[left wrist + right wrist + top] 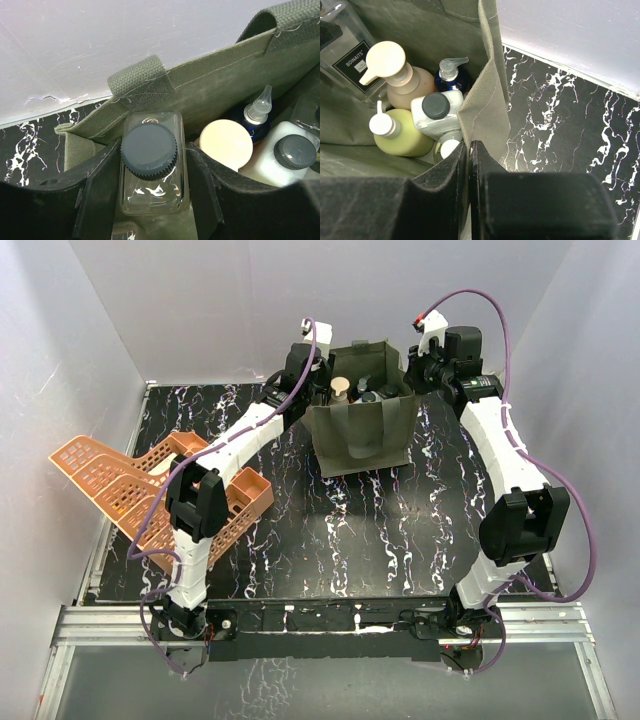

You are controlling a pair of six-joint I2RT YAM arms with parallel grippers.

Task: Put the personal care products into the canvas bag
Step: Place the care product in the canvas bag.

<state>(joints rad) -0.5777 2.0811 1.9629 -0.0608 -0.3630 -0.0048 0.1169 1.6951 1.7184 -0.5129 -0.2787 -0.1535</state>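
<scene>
**Late stage of packing, canvas bag as reference.** The canvas bag (362,435) stands upright and open-mouthed on the far middle of the black, white-veined table (380,530), with one arm at each of its sides.

The left gripper (151,170) is opening around the square clear bottle (150,195), one finger at each glassy side. The bottle is upright just inside the bag's left wall, now being let go.

The right gripper (470,148) is pinched tight on the bag's right rim, the fabric caught between its pads, which by the look of it keeps the mouth open.

Already inside the bag:
- the tan bottle (407,82), with a cream pump head
- the dark round bottle (451,76), with a clear pump
- the white bottle (445,122), with a ribbed dark cap
- the yellow-green pump bottle (402,140)
- a further white-capped item beneath them, mostly hidden

No product shows outside the bag in the overhead view. Judged so, releasing the square bottle is about all that remains, though a full count cannot be confirmed.

**Materials.**
- Bag: coarse olive weave, boxy, with stitched webbing straps and soft walls that crease.
- Bottles: smooth, rigid plastic or glass. The square one is flat-faced and labelled; the white one is boxy too, and the rest are rounded.
- Orange baskets (130,480): stiff plastic lattice, well to the left of the bag.
</scene>
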